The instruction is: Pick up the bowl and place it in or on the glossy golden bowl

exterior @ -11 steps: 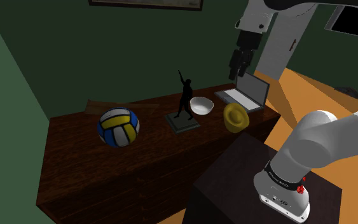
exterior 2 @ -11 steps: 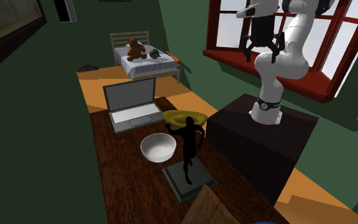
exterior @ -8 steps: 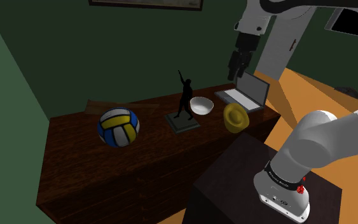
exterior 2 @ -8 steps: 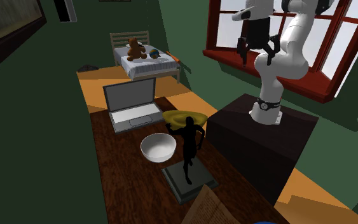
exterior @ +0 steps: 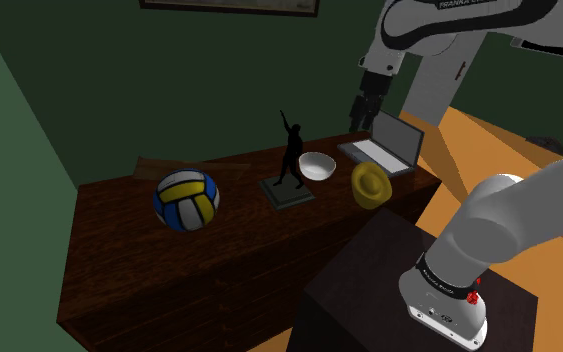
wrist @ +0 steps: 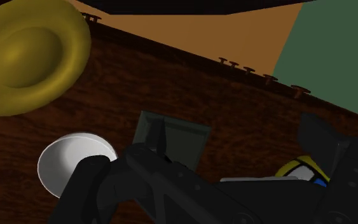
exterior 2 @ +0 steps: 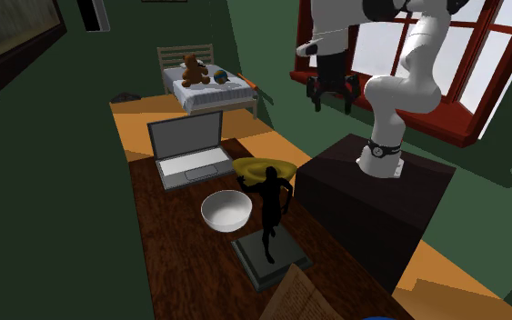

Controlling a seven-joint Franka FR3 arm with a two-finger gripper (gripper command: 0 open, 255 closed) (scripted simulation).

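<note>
A white bowl [exterior: 317,166] [exterior 2: 225,211] stands on the dark wooden table [exterior: 149,270], beside a black figurine. The glossy golden bowl [exterior: 371,185] [exterior 2: 265,168] sits close by, near the table edge that faces the stand, between the white bowl and a laptop. My gripper [exterior: 362,108] [exterior 2: 332,94] hangs open and holds nothing, high above the laptop end of the table. Looking down from the hand, I see the golden bowl [wrist: 31,57] and the white bowl [wrist: 75,162] far below, and my gripper [wrist: 209,181] has its fingers spread wide.
A black figurine [exterior: 289,160] [exterior 2: 270,209] on a grey base rises right beside the white bowl. An open laptop [exterior: 384,145] [exterior 2: 188,150] is at the table's end. A volleyball [exterior: 186,198] lies further along. The stand [exterior 2: 372,195] sits next to the table.
The arm has swung the gripper from over the stand toward the table, leftward in both exterior views. The fingers stay open. Nothing on the table has moved.
</note>
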